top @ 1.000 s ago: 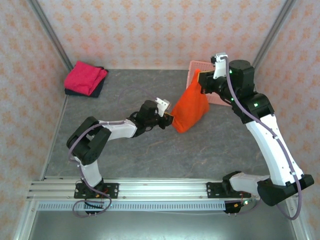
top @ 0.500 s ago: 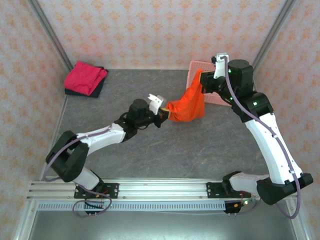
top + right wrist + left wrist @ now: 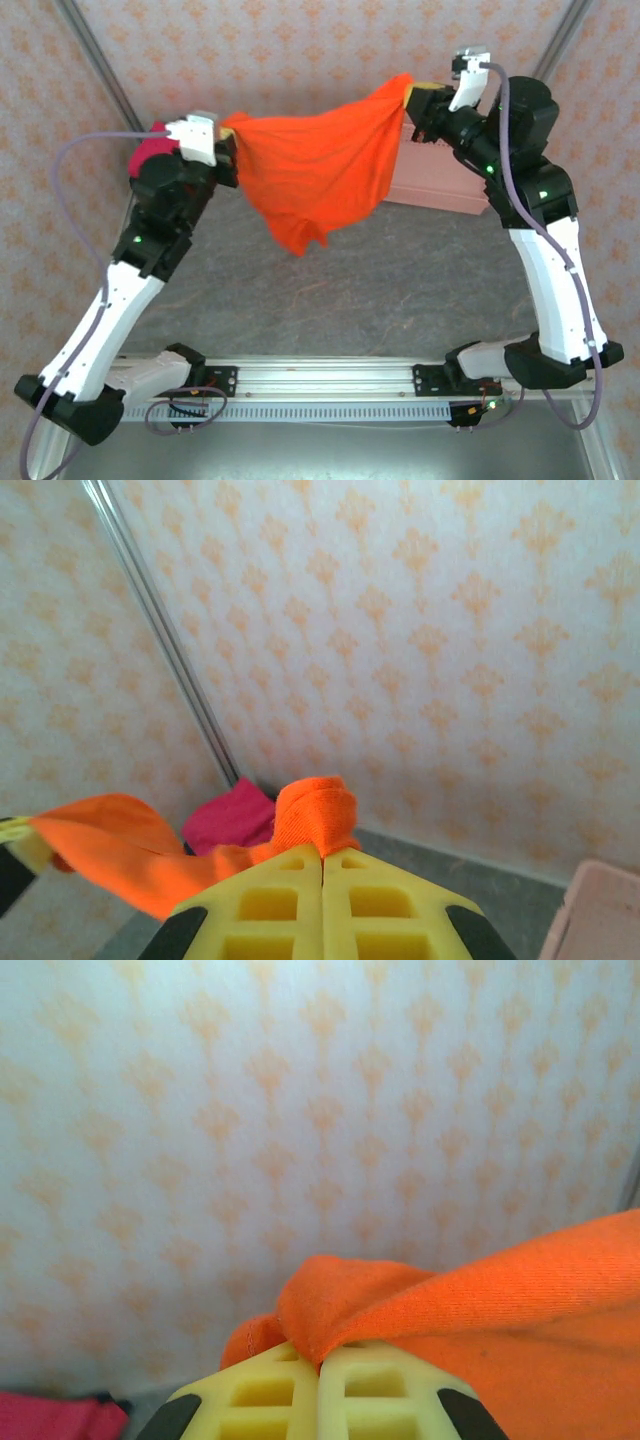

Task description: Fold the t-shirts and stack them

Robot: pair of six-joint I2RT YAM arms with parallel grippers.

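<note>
Orange shirt held spread in the air between both grippers.

The orange shirt hangs over the far half of the table, its top edge stretched from left to right and its lower part sagging to a point toward the near side; whether that tip touches the table cannot be told. The left gripper is clamped on the left corner, and its wrist view shows cloth bunched over the pressed-together yellow fingers. The right gripper pinches the right corner the same way, at the far right. A pink shirt lies at the far left, mostly hidden by the left arm. A pink basket stands at the far right, its left end behind the cloth's edge and the right arm crossing over it. Patterned walls enclose the table.
</note>
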